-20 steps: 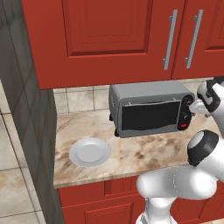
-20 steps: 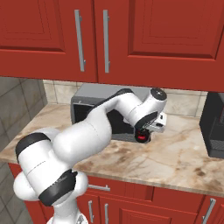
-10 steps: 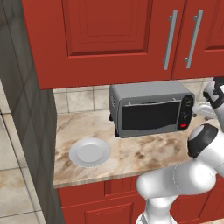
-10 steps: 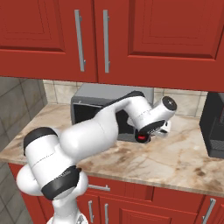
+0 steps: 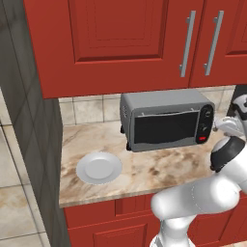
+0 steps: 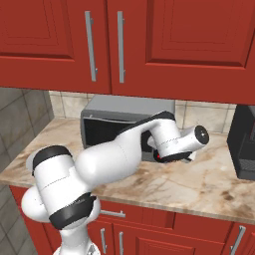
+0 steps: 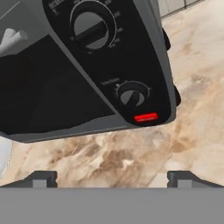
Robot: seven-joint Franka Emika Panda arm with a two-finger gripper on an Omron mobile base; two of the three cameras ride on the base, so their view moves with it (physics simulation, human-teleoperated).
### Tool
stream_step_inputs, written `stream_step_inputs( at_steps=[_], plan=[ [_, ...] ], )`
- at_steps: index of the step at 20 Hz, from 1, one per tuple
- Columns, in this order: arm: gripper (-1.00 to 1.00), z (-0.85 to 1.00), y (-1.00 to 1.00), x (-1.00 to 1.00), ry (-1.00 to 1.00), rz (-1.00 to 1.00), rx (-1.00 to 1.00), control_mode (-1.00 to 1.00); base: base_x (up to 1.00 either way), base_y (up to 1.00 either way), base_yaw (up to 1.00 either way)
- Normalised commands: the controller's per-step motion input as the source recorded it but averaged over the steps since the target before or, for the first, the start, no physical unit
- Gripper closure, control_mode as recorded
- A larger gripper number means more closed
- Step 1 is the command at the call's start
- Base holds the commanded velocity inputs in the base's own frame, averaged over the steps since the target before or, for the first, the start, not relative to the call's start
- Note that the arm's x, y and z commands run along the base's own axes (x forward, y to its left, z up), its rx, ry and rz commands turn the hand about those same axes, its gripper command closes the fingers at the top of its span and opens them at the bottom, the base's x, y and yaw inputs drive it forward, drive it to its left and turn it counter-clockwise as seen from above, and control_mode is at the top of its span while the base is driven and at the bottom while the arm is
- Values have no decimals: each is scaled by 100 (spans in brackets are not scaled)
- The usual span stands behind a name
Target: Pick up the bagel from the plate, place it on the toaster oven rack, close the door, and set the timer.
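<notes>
- Gripper [image 7: 112, 177]: jaws spread wide, nothing between the fingertips [image 7: 41, 177]; bare marbled counter [image 7: 144, 153] lies beneath them.
- Ahead of the gripper, close: the toaster oven [image 5: 166, 120] control panel. Upper knob [image 7: 91, 27] farther up, lower knob [image 7: 132, 94] nearer, a red button [image 7: 145, 117] nearest the fingertips.
- Door [image 5: 165, 128] appears closed, dark glass flush with the frame. The bagel is not discernible; the plate [image 5: 99, 168] sits empty, well off to the gripper's left past the oven. Judgement: bagel likely inside, behind the glass; cannot confirm.
- Step in hand, as judged: timer setting. Which knob is the timer cannot be read; labels too blurred.
- Handling: knobs are small, rigid, smooth-looking plastic with a raised bar across the face. Best hold: fingers either side of that bar, square-on, then rotate the wrist.
- Risk: smooth rim may slip under the pads; off-centre grip would skid rather than turn.
</notes>
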Motion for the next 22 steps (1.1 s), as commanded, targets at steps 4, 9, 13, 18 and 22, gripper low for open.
stream_step_inputs(
  at_steps=[4, 9, 13, 18, 22],
  plan=[
    [-100, -3, 3, 18, -6, 0, 0, -100, 0, 0, 0],
    [-100, 0, 8, 23, -2, 0, 0, -100, 0, 0, 0],
    [-100, 0, 8, 19, 0, 0, 0, -100, 0, 0, 0],
    [-100, -6, 0, 10, 0, 0, 0, -100, 0, 0, 0],
    [-100, -7, 0, 0, 0, 0, 0, -100, 0, 0, 0]
  ],
)
